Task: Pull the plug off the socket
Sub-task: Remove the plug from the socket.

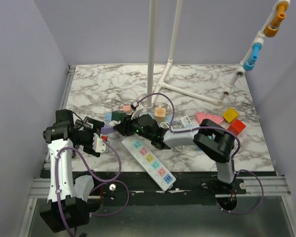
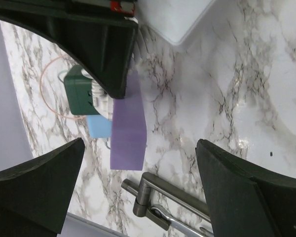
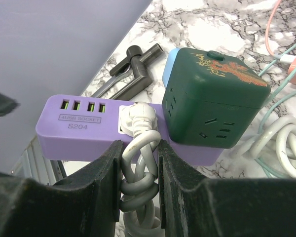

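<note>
A purple 4-USB socket strip (image 3: 79, 129) hangs above the marble table with a white plug (image 3: 136, 114) seated in its face and a dark green cube socket (image 3: 212, 101) resting on it. My right gripper (image 3: 139, 148) is shut on the knotted white cable just below the plug. In the top view the right gripper (image 1: 127, 126) sits at the purple strip (image 1: 107, 130). My left gripper (image 2: 140, 148) is open and empty, its fingers (image 2: 44, 173) either side of the strip's end (image 2: 128, 126), not touching it. In the top view the left gripper (image 1: 97, 141) is left of the strip.
A long white power strip (image 1: 149, 159) lies at the front centre. A grey metal tool (image 2: 155, 195) lies near the left gripper. Coloured blocks (image 1: 230, 115), a pink piece (image 1: 209, 117) and white pipe legs (image 1: 164, 74) stand behind. Loose cables (image 3: 281, 133) lie beside the green cube.
</note>
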